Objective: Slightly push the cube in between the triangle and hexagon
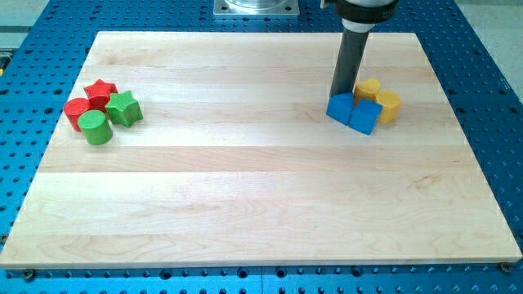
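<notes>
My tip point(343, 95) stands at the view's right, touching or just behind the top edge of a blue block point(339, 108) that looks like a triangle. A blue cube point(366, 117) sits against that block's right side. A yellow hexagon point(388, 105) touches the cube's upper right. Another yellow block point(368, 88), its shape unclear, lies just right of the rod and above the cube. The cube lies between the blue triangle-like block and the yellow hexagon.
At the view's left is a tight cluster: a red star point(101, 91), a red cylinder point(78, 111), a green star point(123, 108) and a green cylinder point(96, 128). The wooden board point(261, 196) rests on a blue perforated table.
</notes>
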`<move>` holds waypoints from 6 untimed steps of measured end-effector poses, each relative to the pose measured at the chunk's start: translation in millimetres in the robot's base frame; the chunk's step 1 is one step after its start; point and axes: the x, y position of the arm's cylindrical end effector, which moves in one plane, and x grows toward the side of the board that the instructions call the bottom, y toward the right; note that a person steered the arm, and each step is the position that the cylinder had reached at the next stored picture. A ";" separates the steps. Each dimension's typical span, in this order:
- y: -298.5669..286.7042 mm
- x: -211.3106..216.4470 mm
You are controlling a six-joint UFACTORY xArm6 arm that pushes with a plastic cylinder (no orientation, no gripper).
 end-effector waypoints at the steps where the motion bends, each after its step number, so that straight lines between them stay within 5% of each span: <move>1: 0.0 -5.4; 2: -3.4 -10.1; 3: 8.6 -81.9; 4: 57.4 -81.4; 6: 104.2 64.3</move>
